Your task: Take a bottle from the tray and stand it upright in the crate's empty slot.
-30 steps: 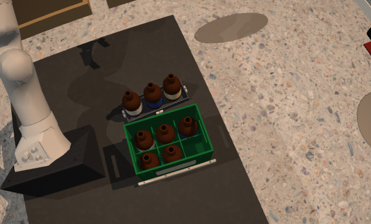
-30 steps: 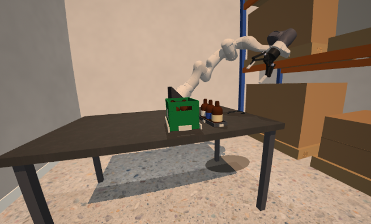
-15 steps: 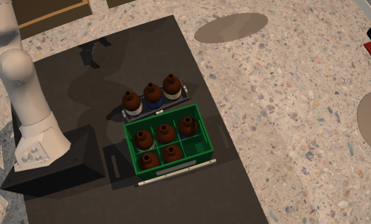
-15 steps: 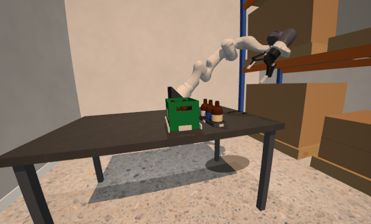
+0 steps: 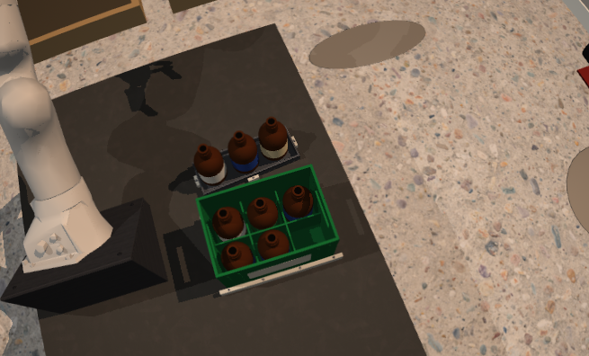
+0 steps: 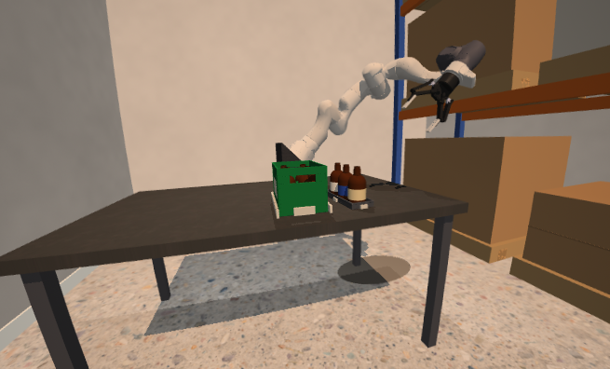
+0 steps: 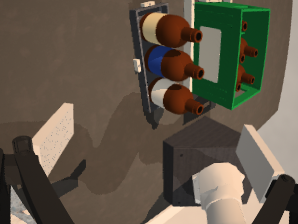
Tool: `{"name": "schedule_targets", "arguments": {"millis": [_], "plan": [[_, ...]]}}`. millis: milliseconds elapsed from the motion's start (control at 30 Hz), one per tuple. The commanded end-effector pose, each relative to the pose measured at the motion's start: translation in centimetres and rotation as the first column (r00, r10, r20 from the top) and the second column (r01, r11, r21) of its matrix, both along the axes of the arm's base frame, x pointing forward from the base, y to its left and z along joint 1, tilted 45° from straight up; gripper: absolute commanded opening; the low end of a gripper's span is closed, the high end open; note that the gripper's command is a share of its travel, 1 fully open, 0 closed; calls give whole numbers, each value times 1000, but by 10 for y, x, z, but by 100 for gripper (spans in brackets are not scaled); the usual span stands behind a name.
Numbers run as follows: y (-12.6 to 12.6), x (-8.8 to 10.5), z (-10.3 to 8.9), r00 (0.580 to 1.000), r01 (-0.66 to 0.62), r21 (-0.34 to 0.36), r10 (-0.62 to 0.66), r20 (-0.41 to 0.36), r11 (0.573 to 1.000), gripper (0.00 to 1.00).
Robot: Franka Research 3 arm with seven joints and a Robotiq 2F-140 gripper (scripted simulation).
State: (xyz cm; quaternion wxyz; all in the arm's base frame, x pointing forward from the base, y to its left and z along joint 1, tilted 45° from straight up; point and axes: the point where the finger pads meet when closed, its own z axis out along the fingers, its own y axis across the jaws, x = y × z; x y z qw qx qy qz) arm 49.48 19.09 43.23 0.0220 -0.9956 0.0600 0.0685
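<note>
Your pincer point(image 6: 430, 113) point(image 7: 158, 129), released and holding nothing, hangs at the exterior view's upper right; three brown bottles point(image 5: 243, 149) point(image 6: 345, 181) point(image 7: 173, 64) stand in the tray point(image 5: 224, 184) point(image 6: 347, 201) point(image 7: 141, 65) at the top view's centre, likely stiff, slippery glass, best gripped around the body.

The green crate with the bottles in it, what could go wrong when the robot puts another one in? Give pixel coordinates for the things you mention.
The green crate point(image 5: 278, 270) point(image 6: 301, 196) point(image 7: 217, 55) has one empty slot point(image 5: 309, 234), walled in by dividers, so a tilted bottle might catch on an edge. The crate stands loose, so a bump could slide it. In the tray point(image 5: 226, 185) point(image 6: 349, 202) point(image 7: 141, 75), three bottles stand close together, so the open gripper point(image 6: 420, 116) point(image 7: 158, 129) might knock a neighbor.
</note>
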Motion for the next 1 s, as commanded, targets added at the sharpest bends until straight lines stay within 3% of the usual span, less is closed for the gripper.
{"name": "schedule_targets", "arguments": {"millis": [0, 267, 300, 967], "plan": [[0, 2, 0, 1000, 29, -5, -29, 8, 1000, 100], [0, 2, 0, 1000, 29, -5, -29, 8, 1000, 100], [-37, 20, -4, 987, 158, -21, -158, 31, 987, 100], [-37, 20, -4, 987, 158, -21, -158, 31, 987, 100]]}}
